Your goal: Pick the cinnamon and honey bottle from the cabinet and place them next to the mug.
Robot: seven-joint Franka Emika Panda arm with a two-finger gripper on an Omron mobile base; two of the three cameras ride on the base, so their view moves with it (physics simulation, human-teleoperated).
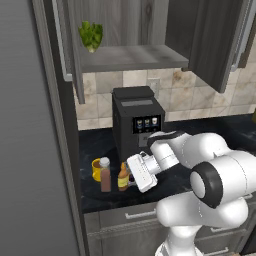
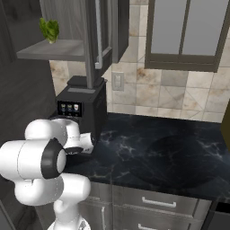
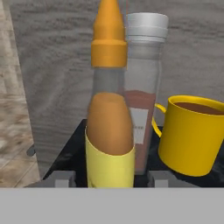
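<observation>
Honey bottle (image 3: 109, 127): upright, cap up, between our gripper (image 3: 109, 178) fingers, whose hold we cannot confirm. Cinnamon (image 3: 142, 105) and mug (image 3: 190, 133) stand just beside it near the counter (image 1: 100, 197) front edge; open counter lies rightward.

no readable text, label on the cinnamon (image 3: 139, 127) too blurred to read

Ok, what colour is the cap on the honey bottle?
Orange: the honey bottle has a pointed orange cap, clearest in the hand view.
</observation>
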